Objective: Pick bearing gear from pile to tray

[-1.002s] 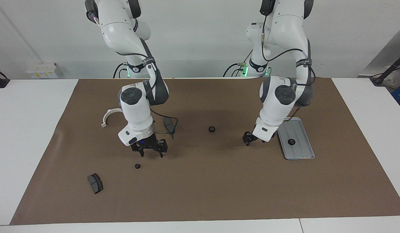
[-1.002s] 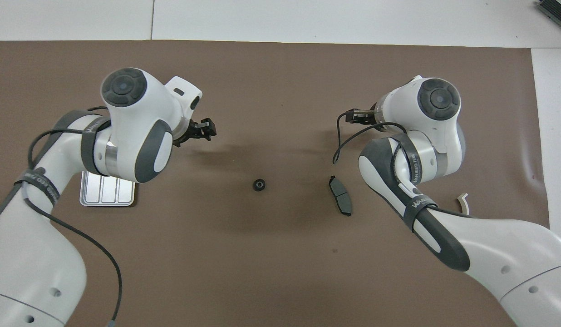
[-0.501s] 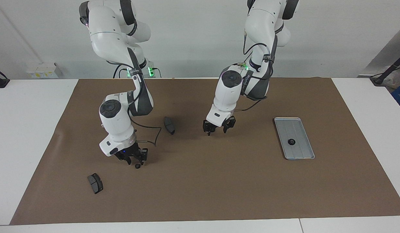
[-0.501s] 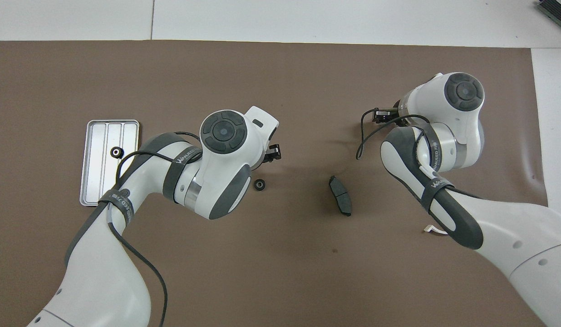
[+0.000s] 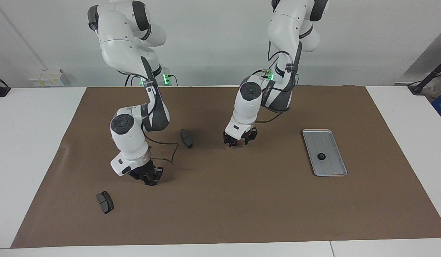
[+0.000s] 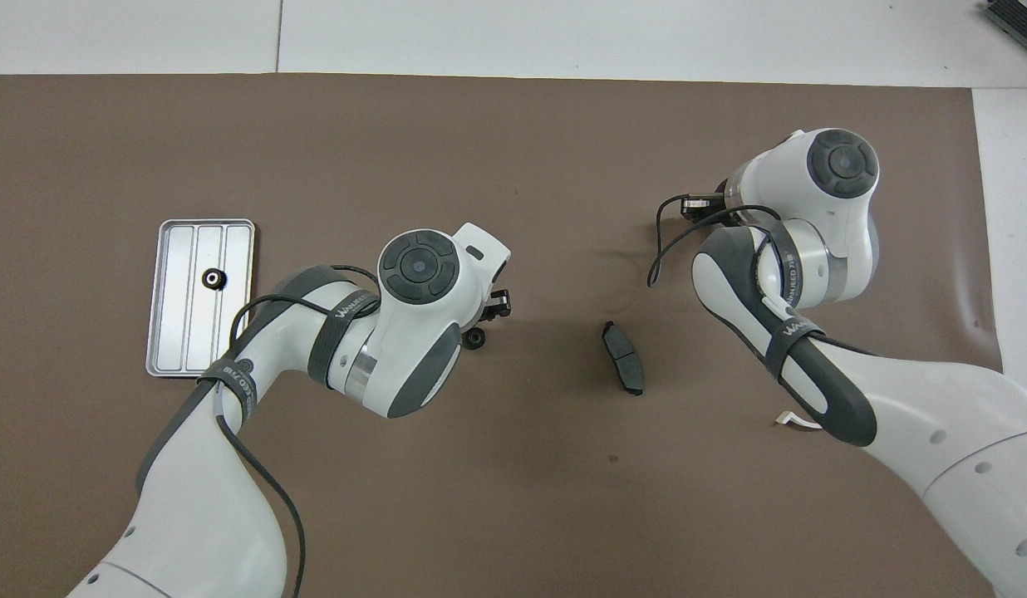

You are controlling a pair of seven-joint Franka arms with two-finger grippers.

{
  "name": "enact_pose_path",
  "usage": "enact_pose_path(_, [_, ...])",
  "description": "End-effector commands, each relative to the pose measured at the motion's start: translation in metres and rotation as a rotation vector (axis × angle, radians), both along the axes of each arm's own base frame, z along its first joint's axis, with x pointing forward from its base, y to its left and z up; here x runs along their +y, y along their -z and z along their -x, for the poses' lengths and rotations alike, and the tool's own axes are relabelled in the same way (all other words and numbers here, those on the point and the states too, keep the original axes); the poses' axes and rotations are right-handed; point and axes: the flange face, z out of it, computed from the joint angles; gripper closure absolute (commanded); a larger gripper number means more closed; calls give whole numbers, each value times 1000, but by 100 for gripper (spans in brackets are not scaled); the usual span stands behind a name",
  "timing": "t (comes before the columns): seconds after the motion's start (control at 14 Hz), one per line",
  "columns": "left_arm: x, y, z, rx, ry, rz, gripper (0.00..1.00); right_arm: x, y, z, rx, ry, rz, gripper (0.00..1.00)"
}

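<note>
One gear [image 5: 321, 156] in tray [image 5: 334, 170]. Right tool [image 5: 150, 179] down at bench, fingers together, presumably on second gear. Left tool [image 5: 238, 140] apart over third gear [image 6: 475, 338].

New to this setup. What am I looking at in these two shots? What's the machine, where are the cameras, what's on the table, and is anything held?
Two white robot arms stand at one table, each ending in a two-fingered hand. One picture looks at them from across the table. The other looks down from above their own end, so the sides swap between the two.

On the brown mat lie:
- a metal tray with one small black gear in it
- a second gear, loose mid-mat
- two dark curved pads

The left hand is low over the second gear, fingers open. The right hand is down at the mat toward the right arm's end, fingers closed. Whether it holds anything can't be seen.
</note>
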Motion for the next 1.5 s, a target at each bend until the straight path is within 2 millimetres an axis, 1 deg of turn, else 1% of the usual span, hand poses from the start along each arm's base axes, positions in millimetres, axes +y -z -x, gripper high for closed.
enact_pose_path(0.0, [4, -4, 13, -23, 16, 13, 22, 12, -16, -9, -26, -3, -38, 100])
enact_pose_path(0.07, [5, -2, 14, -24, 16, 14, 22, 18, -19, -8, -29, -11, -39, 100])
enact_pose_path(0.14, [2, -1, 17, -26, 22, 16, 23, 26, -28, -6, -38, -23, -39, 100])
enact_pose_path(0.21, [-3, 1, 21, -26, 32, 16, 23, 28, -38, -4, -45, -23, -42, 100])
enact_pose_path(0.29, [-7, 8, 23, -25, 40, 13, 23, 33, -50, 0, -47, -11, -44, 100])
enact_pose_path(0.43, [-11, 16, 23, -43, 39, 25, 23, 48, -69, 9, -32, -7, -45, 100])
enact_pose_path(0.5, [-11, 16, 22, -44, 39, 26, 23, 55, -76, 13, -25, 0, -46, 100])
enact_pose_path(0.64, [-17, 18, 27, -40, 50, 23, 24, 67, -85, 23, -11, 0, -44, 100])
enact_pose_path(0.72, [-17, 20, 27, -38, 50, 21, 26, 66, -87, 28, 2, 2, -40, 100])
enact_pose_path(0.86, [-17, 22, 28, -34, 52, 19, 30, 85, -92, 37, 23, -8, -49, 100])
enact_pose_path(1.0, [-17, 23, 29, -31, 53, 17, 32, 98, -98, 43, 31, 2, -58, 100])
enact_pose_path(1.07, [-17, 24, 29, -29, 56, 15, 35, 105, -95, 47, 38, 0, -58, 100])
enact_pose_path(1.15, [-15, 25, 30, -27, 67, 13, 35, 107, -95, 48, 40, 4, -59, 100])
enact_pose_path(1.29, [-13, 28, 31, -23, 73, 9, 39, 125, -95, 56, 45, 10, -62, 100])
enact_pose_path(1.43, [-11, 28, 30, -22, 78, 8, 42, 130, -92, 63, 58, 17, -59, 100])
